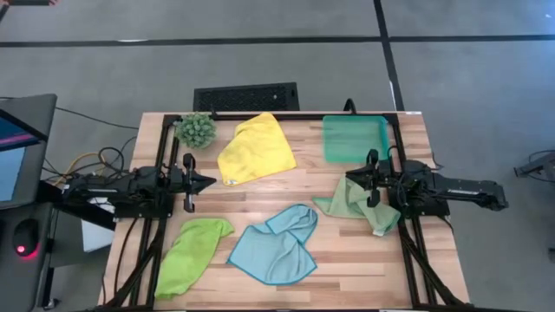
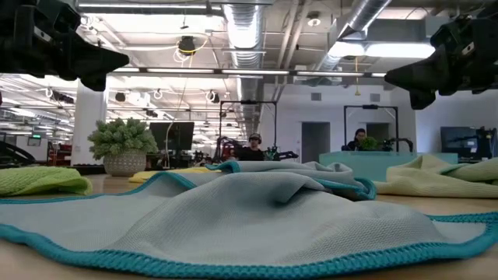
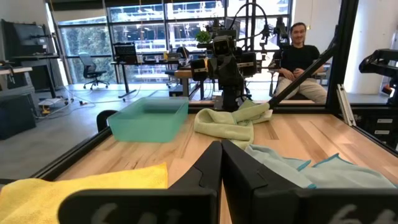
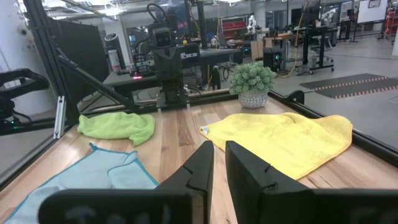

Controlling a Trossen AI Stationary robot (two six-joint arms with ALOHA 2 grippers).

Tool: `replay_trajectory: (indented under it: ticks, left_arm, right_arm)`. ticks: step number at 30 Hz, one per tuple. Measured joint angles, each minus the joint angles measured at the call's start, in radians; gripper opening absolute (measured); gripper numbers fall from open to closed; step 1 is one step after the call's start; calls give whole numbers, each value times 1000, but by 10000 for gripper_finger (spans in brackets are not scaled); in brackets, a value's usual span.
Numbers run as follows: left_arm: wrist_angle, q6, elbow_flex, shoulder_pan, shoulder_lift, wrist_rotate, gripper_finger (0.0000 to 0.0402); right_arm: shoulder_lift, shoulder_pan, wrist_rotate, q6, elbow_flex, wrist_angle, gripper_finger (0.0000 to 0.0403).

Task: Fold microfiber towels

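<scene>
Four microfiber towels lie crumpled on the wooden table. The yellow towel (image 1: 256, 149) is at the far middle and the light blue towel (image 1: 277, 247) at the near middle. The lime green towel (image 1: 192, 254) is at the near left. The pale sage towel (image 1: 355, 202) is at the right, partly under the right arm. My left gripper (image 1: 211, 182) hangs above the table's left side, pointing level toward the right, shut and holding nothing. Facing it from the right is my right gripper (image 1: 349, 179), level, with a narrow gap between its fingertips (image 4: 219, 149) and nothing in it.
A teal plastic tray (image 1: 355, 139) stands at the far right corner and a small potted plant (image 1: 197, 130) at the far left. A black frame runs along the table's left, right and far edges. People sit in the room beyond the table.
</scene>
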Motion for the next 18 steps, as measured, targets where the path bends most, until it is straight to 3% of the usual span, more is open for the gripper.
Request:
replay_trajectory:
  ticks: [8, 14, 18]
  left_arm:
    - [4, 37, 0, 0, 0, -2, 0]
    - [19, -402, 0, 0, 0, -63, 0]
    - [11, -507, 0, 0, 0, -61, 0]
  right_arm:
    - [0, 0, 0, 0, 0, 0, 67]
    - [0, -2, 2, -8, 0, 0, 67]
    - [0, -2, 25, -33, 0, 10, 67]
